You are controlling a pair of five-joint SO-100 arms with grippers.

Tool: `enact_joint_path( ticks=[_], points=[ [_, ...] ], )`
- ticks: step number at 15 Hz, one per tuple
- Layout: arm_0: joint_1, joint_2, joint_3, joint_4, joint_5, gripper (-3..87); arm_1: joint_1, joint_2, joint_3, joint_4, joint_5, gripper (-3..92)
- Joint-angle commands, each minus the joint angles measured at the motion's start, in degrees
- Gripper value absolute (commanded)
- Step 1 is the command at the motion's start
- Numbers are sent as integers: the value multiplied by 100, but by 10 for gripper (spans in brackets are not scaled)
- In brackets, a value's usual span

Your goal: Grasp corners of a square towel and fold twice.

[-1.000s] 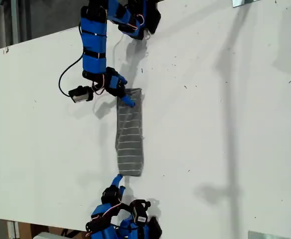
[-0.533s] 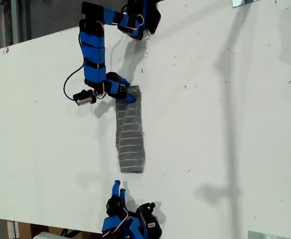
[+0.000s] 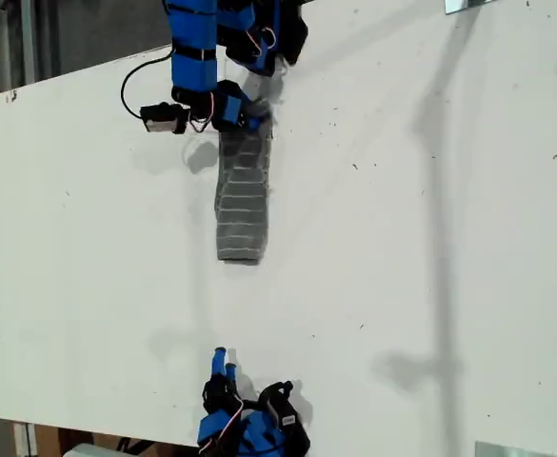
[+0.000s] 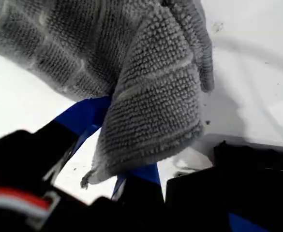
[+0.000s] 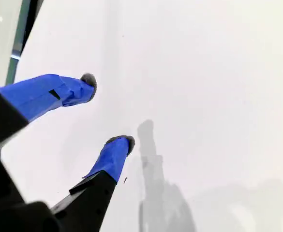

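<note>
My first end effector [image 3: 249, 119] is pinched shut on the top end of the towel [image 3: 241, 195], near the upper edge of the exterior view; in its wrist view the grey striped cloth [image 4: 146, 92] drapes over the blue fingers [image 4: 85, 116]. The towel lies as a narrow folded strip on the white desk [image 3: 430, 238], running down toward the middle. My second end effector [image 3: 223, 360] sits at the bottom of the exterior view, well apart from the towel, its fingers [image 5: 114, 154] spread and holding nothing.
</note>
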Motion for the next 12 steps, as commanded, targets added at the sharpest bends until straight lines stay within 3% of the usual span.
enact_joint_path(
  ticks=[1,3,6,9,12],
  points=[
    [-44,53,0,-62,-35,205,-457,1230,-598,712,439,-1],
    [-53,53,18,-62,-97,204,-536,1345,-1441,1011,272,-1],
    [-62,62,18,-62,-88,205,-580,879,-2812,773,-378,-1],
    [-44,62,26,-62,-79,206,-527,-1248,-4843,659,-1002,-1],
    [-44,62,35,-62,-79,206,-466,-4043,-7611,1336,-1301,-1]
  ],
)
